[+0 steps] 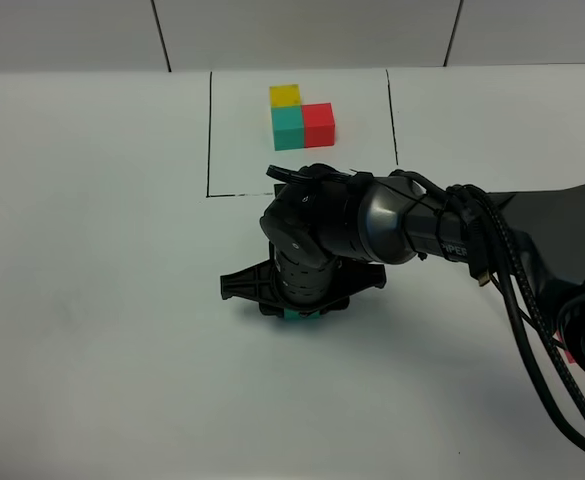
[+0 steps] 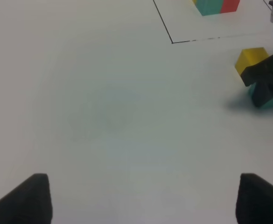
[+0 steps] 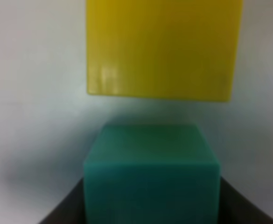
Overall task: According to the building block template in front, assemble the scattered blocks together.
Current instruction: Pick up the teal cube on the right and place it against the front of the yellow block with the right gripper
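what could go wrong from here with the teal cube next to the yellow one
1. The right gripper holds the teal cube just short of the yellow cube. Pushing on off-line could shove the yellow one askew.
2. In the exterior high view the arm hides the yellow cube and most of the teal one, so matching them to the template is hard to check.

We see a plain white tabletop [image 1: 92, 300] filling most of the exterior high view, matte and evenly lit, with only soft shadows. Behind it stands a pale grey panelled wall [image 1: 302, 30], split by thin dark seams [image 1: 161, 35].
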Tool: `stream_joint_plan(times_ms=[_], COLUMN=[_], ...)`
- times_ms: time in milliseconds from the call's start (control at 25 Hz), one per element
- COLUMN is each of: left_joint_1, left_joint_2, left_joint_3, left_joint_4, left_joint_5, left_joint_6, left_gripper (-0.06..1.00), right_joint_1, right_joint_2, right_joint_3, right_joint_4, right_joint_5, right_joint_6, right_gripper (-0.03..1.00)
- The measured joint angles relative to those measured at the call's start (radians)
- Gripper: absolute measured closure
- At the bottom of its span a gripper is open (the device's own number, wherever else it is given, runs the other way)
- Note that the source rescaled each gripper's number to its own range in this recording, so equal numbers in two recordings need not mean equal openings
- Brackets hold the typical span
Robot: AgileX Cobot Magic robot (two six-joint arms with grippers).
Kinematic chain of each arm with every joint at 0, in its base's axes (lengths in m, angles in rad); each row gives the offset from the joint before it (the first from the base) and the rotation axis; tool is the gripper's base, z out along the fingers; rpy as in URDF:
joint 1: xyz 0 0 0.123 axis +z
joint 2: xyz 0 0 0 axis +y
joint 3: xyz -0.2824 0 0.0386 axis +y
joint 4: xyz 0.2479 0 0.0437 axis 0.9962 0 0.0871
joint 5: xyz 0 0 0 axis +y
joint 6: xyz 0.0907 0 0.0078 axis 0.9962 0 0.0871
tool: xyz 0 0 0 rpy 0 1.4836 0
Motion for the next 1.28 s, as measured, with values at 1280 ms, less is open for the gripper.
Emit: stream_joint_plan(times_ms=[1280], left_joint_1=[0.0], left_joint_2=[0.0], left_joint_3=[0.0], left_joint_4=[0.0], left_joint_5=[0.0], left_joint_6=[0.0], left_gripper=[0.04], right_joint_1=[-0.011], right_joint_2=[0.006], right_joint_3=[-0.001], right_joint_4=[-0.043], right_joint_5=[-0.043], right_joint_6=[0.016], right_gripper=[0.96])
